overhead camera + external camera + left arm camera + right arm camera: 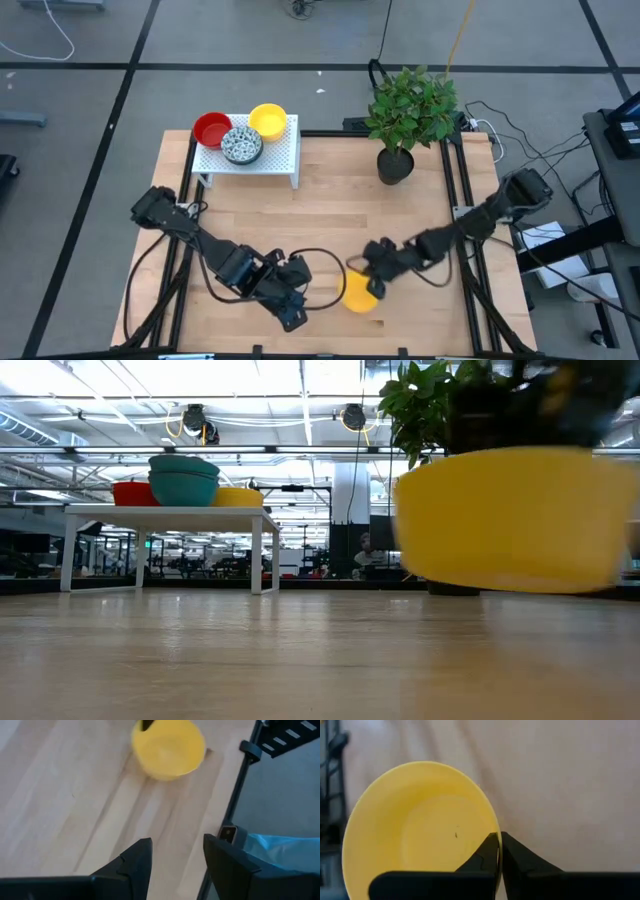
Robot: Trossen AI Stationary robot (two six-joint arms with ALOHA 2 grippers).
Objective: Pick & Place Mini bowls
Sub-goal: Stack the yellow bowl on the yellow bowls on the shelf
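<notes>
Yellow comes first for you: one yellow bowl [359, 292] is in the air above the front part of the wooden table [330, 215], empty inside, with the right gripper [372, 287] clamped on its rim, one finger inside and one outside. In the low view you can tell that it does not touch the wood. Just beside it, your left gripper [292, 318] points toward that bowl with its fingers [134, 861] apart and nothing between them. Farther back, a white rack [262, 158] carries four more bowls: one red bowl [211, 129], two stacked teal bowls, the top one speckled inside [242, 145], and a second yellow bowl [267, 120], touching one another. You count five bowls in all. A potted plant [410, 112] stands at the far right.
</notes>
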